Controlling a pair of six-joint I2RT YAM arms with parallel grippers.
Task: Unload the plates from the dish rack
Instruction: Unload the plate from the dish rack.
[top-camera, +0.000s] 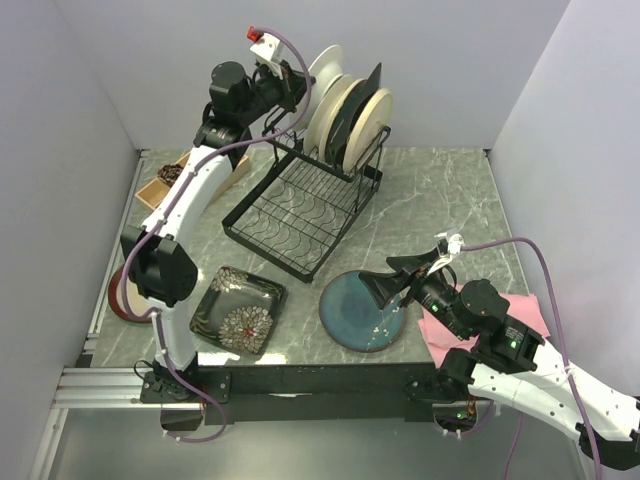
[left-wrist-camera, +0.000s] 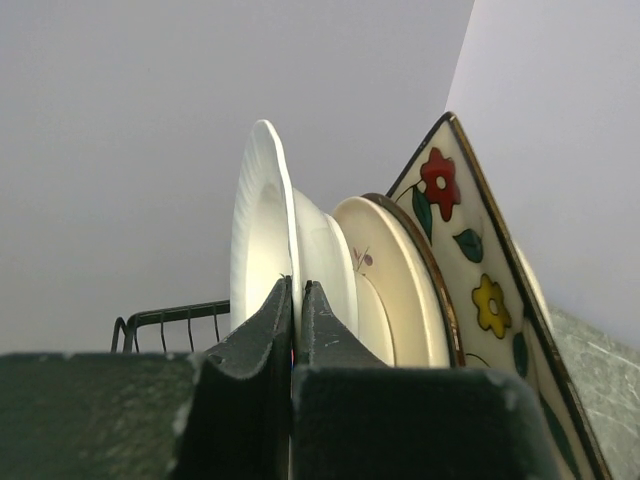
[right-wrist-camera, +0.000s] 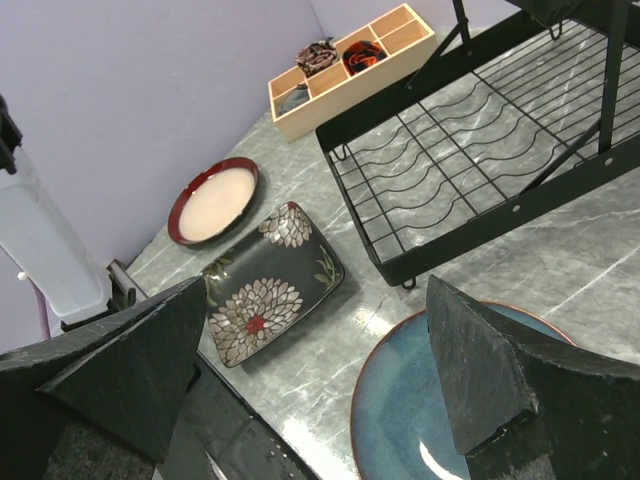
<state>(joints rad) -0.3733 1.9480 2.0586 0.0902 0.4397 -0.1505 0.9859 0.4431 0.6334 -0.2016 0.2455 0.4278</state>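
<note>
The black wire dish rack (top-camera: 300, 205) stands at the back centre. Its upper frame holds several upright plates: a white round plate (top-camera: 327, 66), a cream round one (left-wrist-camera: 400, 290) and a cream square one with coloured flowers (left-wrist-camera: 480, 280). My left gripper (left-wrist-camera: 298, 285) is shut on the white plate's rim (left-wrist-camera: 262, 240), high at the rack's left end. A round teal plate (top-camera: 365, 312) and a black square plate with white flowers (top-camera: 238, 309) lie flat on the table. My right gripper (right-wrist-camera: 320, 390) is open and empty high above the teal plate (right-wrist-camera: 420, 410).
A wooden compartment tray (right-wrist-camera: 350, 65) sits at the back left. A red-rimmed plate (right-wrist-camera: 212, 202) lies near the left table edge. A pink cloth (top-camera: 470, 325) lies under my right arm at the front right. Walls close in the table on three sides.
</note>
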